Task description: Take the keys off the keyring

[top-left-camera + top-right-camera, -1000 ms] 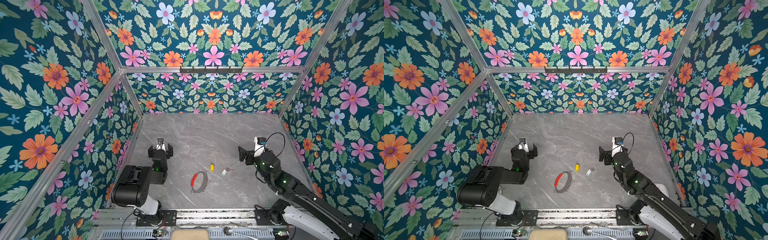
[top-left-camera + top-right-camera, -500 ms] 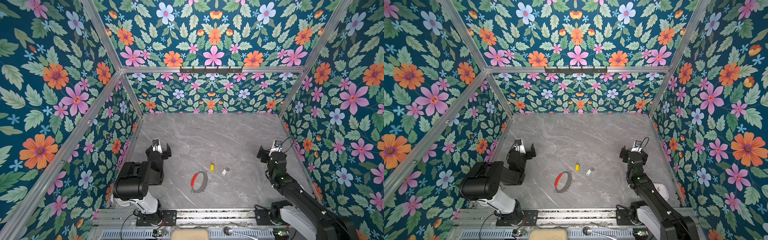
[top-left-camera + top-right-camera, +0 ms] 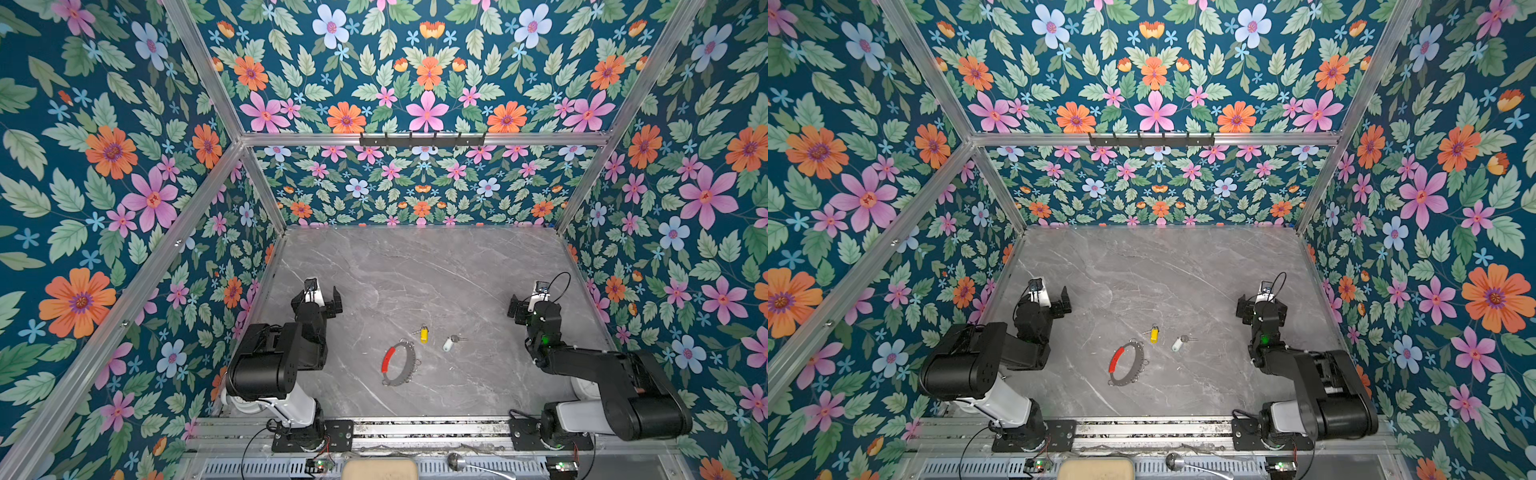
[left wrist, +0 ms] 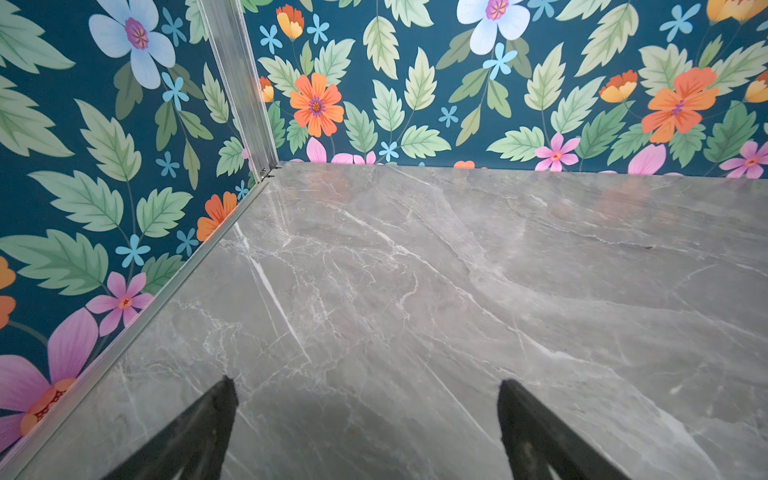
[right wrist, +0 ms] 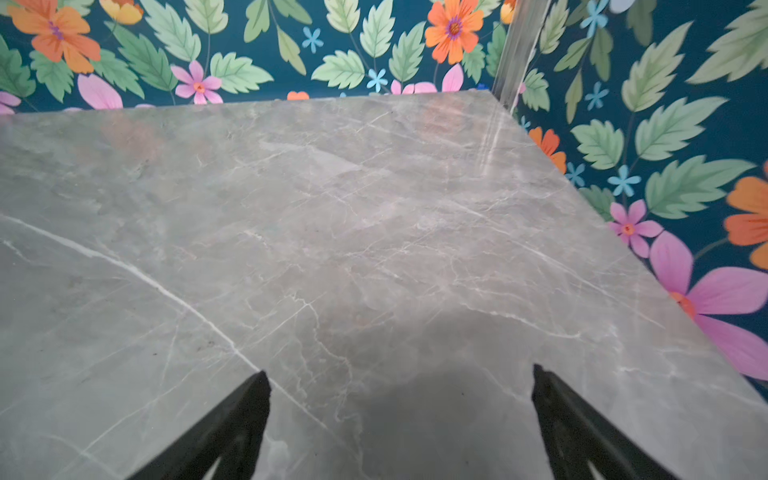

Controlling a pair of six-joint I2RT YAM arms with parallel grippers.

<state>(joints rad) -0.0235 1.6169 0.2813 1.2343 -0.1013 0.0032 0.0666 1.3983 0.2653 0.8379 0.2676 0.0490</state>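
Lying loose: a small silver metal key with a yellow plastic tag (image 3: 423,333) and a small silver metal key with a pale cylindrical tag (image 3: 449,343), both on the grey marble tabletop (image 3: 415,270), well apart from both arms.
Keyring: a large grey C-shaped band with one red section (image 3: 388,360), flat near the front rail. The yellow-tagged key lies just beside its upper end; whether they are hooked together is too small to tell. The pale-tagged key lies clear of it.
Left gripper (image 4: 365,385): jaws wide apart, empty, over bare slab near the left floral wall (image 3: 232,266).
Right gripper (image 5: 400,371): jaws wide apart, empty, near the right floral wall (image 3: 602,291).
Risk: if a split ring does hold the yellow-tagged key, lifting it would probably drag the band. Thin keys on hard stone could skid from a pinch.
Room: the middle and far half are open, while each arm has a wall close at its outer side.
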